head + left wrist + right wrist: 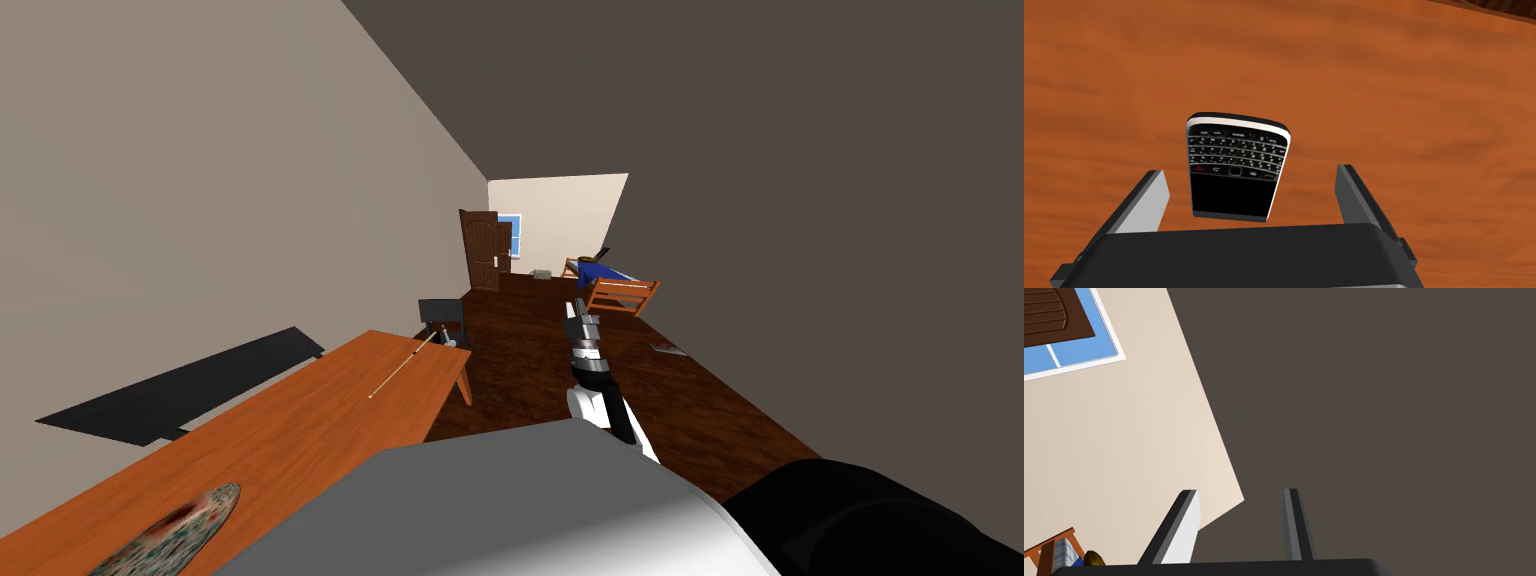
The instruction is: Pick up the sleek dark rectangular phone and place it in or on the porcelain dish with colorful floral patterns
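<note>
Phone [1236, 167] between the left claw's [1250, 170] fingers [1146, 200]: key-studded, glossy black face with a pale, shiny rim. The fingers look matt light grey, on a matt dark body. Under the claw, the table [1374, 90] is orange-brown wood with streaked grain and a soft sheen.

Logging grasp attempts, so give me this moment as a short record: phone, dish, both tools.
left tool: open, over the orange-brown table
phone: dark, keypad showing, between that tool's fingers, neither touching it
dish: floral, on that table's near end
right tool: open, empty, held forward above the dark wood floor
status: phone not yet grasped
</note>
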Motion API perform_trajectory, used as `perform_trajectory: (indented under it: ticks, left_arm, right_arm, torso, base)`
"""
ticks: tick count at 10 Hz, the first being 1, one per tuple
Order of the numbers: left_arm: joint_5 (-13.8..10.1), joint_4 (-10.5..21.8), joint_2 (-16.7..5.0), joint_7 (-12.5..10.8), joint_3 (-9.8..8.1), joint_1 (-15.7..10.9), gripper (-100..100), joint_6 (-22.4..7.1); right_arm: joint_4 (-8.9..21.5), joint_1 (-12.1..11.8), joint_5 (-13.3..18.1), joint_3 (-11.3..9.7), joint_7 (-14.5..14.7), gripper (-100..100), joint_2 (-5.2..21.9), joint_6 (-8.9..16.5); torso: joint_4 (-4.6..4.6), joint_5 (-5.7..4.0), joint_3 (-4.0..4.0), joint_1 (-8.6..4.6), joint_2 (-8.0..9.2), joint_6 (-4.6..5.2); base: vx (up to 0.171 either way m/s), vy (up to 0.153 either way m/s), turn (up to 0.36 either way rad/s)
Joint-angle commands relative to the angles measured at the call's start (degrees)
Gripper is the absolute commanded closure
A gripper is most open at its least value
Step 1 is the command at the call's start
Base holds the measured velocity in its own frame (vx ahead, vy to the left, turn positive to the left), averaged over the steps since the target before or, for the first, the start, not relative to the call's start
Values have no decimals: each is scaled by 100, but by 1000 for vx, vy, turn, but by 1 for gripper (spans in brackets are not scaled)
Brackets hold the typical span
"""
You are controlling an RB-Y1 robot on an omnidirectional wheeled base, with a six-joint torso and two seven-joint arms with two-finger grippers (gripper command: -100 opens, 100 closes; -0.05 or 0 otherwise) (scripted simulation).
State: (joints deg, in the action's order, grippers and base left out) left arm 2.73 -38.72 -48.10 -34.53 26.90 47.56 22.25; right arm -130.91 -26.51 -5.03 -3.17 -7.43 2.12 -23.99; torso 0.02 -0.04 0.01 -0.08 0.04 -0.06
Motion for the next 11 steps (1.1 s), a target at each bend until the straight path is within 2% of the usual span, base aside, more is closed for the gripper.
perform_trajectory:
  ticks: [1,3,4,5,6,8,9,10,11]
  left_arm:
    - [38,186,67,-35,58,-71,-100,19]
    - [82,363,163,-64,125,-154,-100,23]
    - [71,329,131,-64,117,-154,-100,25]
    - [74,345,136,-71,123,-163,0,29]
    - [71,451,328,-83,158,-311,-100,-102]
    - [70,495,406,-88,172,-370,-100,-155]
    - [74,501,369,-91,175,-363,-100,-126]
    - [75,523,376,-96,180,-375,100,-116]
    - [76,527,374,-96,182,-366,100,-121]
  right_arm:
    - [0,0,0,0,0,0,0,0]
    - [0,-1,0,0,0,0,0,0]
    - [0,0,0,0,0,0,0,0]
    - [0,-1,0,1,0,0,0,0]
    - [0,0,0,0,0,0,0,0]
    - [0,0,0,0,0,0,0,0]
    - [0,0,0,0,0,0,0,0]
    - [0,0,0,0,0,0,0,0]
    - [0,0,0,0,0,0,0,0]
  torso:
    - [0,0,0,0,0,0]
    - [0,1,0,5,0,-3]
    - [0,2,2,8,3,-2]
    - [1,0,5,0,9,-5]
    - [2,-1,7,-8,12,-5]
    - [7,2,19,5,33,-5]
    - [7,2,19,4,33,-5]
    - [5,0,15,-3,25,-6]
    - [8,-1,12,-9,17,-1]
  base:
    - [37,33,-155]
    - [31,44,-98]
    - [8,25,-24]
    - [0,0,0]
    - [-44,31,-159]
    - [-54,41,-68]
    - [-20,15,-13]
    - [-6,4,10]
    - [-2,1,-13]
